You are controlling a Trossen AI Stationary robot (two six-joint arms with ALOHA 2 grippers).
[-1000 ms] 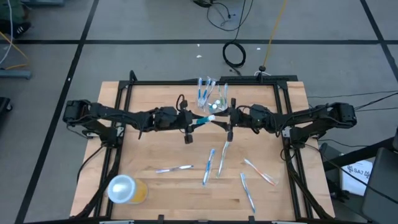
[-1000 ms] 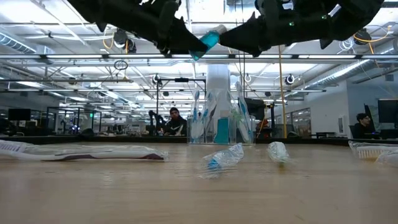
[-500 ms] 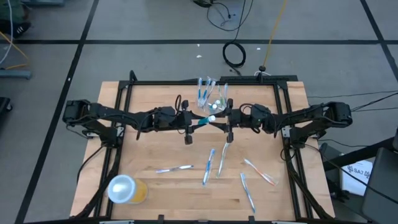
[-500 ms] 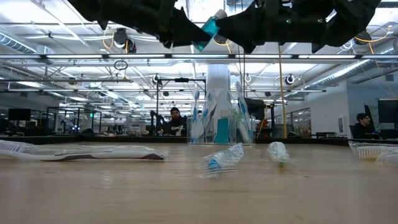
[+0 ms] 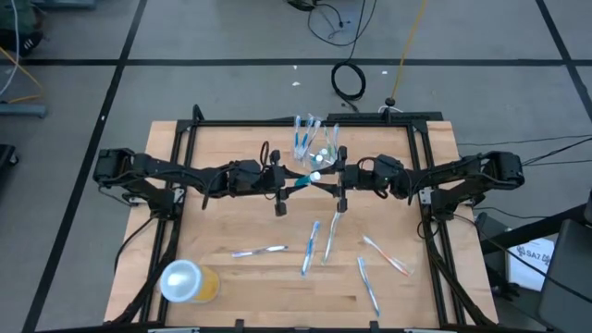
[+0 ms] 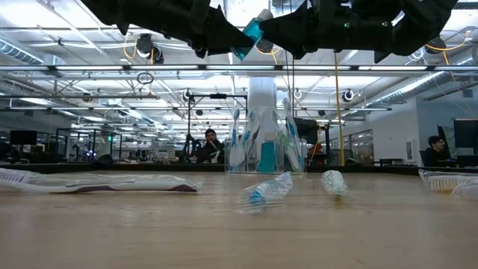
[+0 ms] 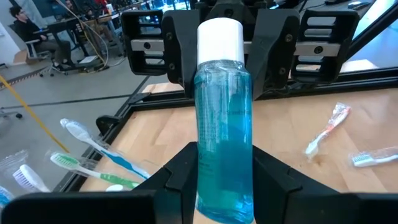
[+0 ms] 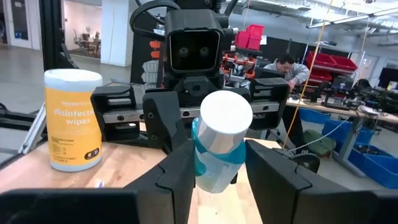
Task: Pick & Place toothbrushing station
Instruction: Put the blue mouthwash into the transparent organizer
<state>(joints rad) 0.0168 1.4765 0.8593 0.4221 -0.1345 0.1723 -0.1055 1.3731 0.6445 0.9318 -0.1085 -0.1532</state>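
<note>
Teal tube [image 5: 305,179] is being gripped by the left pincer [image 5: 294,183] above the surface [image 5: 231,277]; its capped end is being flanked by the right pincer [image 5: 326,177], whose grip cannot be told, so release should be delayed.

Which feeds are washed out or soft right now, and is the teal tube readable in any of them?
Low view: bright ceiling lights behind leave both arms as dark silhouettes; the wrapped toothbrush heads nearest the camera look soft. Left wrist view: the teal tube with its white cap is sharp, held in the left end effector.
</note>
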